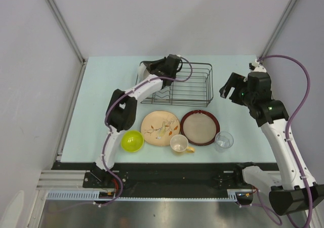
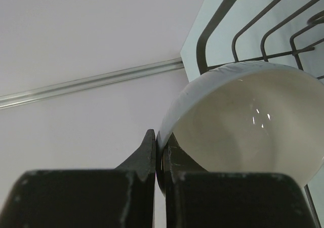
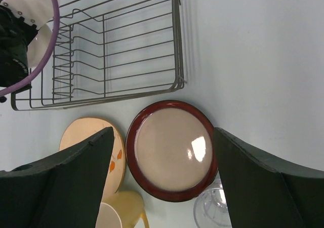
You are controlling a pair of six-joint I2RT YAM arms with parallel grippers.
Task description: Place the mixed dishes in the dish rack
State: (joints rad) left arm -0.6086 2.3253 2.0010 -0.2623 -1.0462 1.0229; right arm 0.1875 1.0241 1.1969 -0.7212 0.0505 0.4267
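The left claw (image 2: 158, 154) is clenched on the rim of the white bowl (image 2: 253, 121), one finger inside the lip and one outside. The bowl is tipped onto its side, its hollow facing the wrist camera and its rim standing nearly on edge. It hangs at the far left corner of the dish rack (image 1: 200, 64), whose black wires show just behind it; whether bowl and wire touch cannot be told. The rack's long axis runs left to right across the surface (image 1: 96, 101).

The right claw (image 1: 230, 91) is spread wide and holds nothing, hovering right of the rack. Its wrist view looks down on the dark-red-rimmed tan plate (image 3: 171, 150), which lies flat and face up just in front of the rack. The beige leaf-patterned plate (image 1: 160, 128) lies flat beside it on the left. Nearer the arm bases, the lime-green bowl (image 1: 132, 141) sits mouth up, the cream cup (image 1: 178, 143) stands upright with its yellow handle pointing right, and the small clear glass (image 1: 224, 140) stands upright.
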